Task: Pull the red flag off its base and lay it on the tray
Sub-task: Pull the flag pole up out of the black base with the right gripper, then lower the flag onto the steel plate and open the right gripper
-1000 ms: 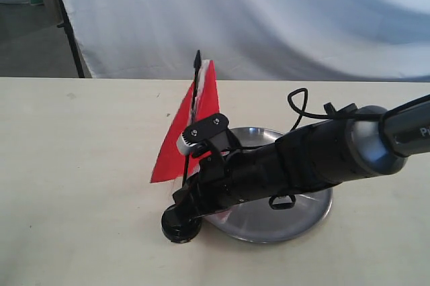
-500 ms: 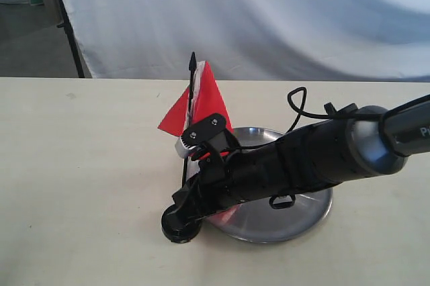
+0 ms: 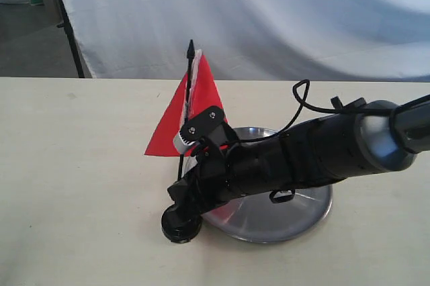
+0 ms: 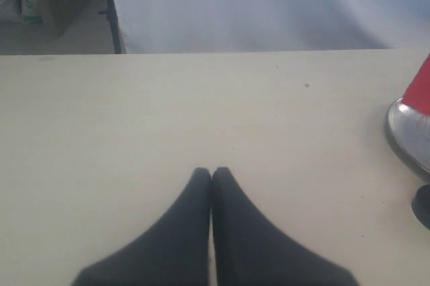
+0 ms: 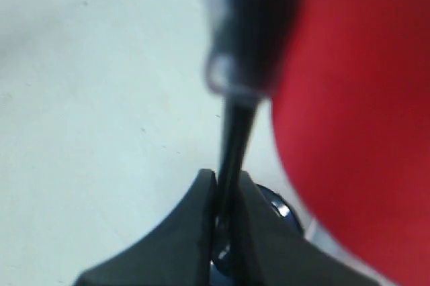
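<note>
The red flag [image 3: 176,123] stands nearly upright on its thin black pole, leaning slightly right, with the pointed tip at the top. My right gripper [image 3: 183,186] reaches across the tray [image 3: 295,217] and is shut on the pole just above the base [image 3: 180,225]. In the right wrist view the pole runs between the fingers of the right gripper [image 5: 227,182], with the red flag [image 5: 356,111] blurred beside it and the base [image 5: 277,207] behind. The gripper hides the pole's foot. My left gripper [image 4: 211,174] is shut and empty over bare table, away from the tray [image 4: 405,128].
A white cloth backdrop [image 3: 269,17] hangs behind the table's far edge. A black stand leg [image 3: 70,37] is at the back left. The beige tabletop [image 3: 74,165] stretches left of the base.
The pole tip has moved left and slightly up, and the red cloth has swung round. The right wrist has risen a little. The base has stayed put.
</note>
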You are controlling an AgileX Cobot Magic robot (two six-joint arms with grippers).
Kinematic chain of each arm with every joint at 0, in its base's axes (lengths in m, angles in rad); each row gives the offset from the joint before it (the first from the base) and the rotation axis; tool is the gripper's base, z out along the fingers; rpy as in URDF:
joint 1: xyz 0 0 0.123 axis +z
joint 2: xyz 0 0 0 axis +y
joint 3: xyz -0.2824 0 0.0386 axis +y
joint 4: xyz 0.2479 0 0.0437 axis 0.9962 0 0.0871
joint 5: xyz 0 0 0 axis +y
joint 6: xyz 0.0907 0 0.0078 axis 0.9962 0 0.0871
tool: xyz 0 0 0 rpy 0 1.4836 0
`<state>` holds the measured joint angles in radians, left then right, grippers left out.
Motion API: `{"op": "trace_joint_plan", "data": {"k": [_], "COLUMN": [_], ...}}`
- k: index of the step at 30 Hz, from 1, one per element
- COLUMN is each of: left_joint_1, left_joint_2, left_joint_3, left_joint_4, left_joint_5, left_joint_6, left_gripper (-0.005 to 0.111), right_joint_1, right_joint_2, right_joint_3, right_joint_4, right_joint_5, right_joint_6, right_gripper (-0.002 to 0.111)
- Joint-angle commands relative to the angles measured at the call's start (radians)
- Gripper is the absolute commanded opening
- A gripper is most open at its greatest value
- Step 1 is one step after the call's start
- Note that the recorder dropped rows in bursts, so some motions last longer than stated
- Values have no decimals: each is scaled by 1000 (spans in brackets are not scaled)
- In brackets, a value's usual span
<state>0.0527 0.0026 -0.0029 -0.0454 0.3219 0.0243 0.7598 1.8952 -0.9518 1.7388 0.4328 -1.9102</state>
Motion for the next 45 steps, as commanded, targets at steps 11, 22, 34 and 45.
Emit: {"op": "trace_joint_plan", "data": {"k": [11,22,34,45], "left_joint_1": [2,2,2,2], "left_joint_2": [-3,-3,-3,-3], "left_joint_3": [3,3,3,3], "left_joint_4": [-10,-10,-10,-10], "left_joint_5": [-1,-1,-1,-1], "left_joint_6": [3,3,3,3], "left_gripper": [0,0,0,0], "right_joint_1": [-1,-3,-58,-204], "right_joint_2": [-55,-73,-161,-157], "right_joint_3": [0,0,4,113], "right_joint_4": [6,6,6,-43], "right_joint_5": [-24,-237,-324,-83], "right_joint_6": [65,261,394,530], "right_gripper": [0,0,0,0]}}
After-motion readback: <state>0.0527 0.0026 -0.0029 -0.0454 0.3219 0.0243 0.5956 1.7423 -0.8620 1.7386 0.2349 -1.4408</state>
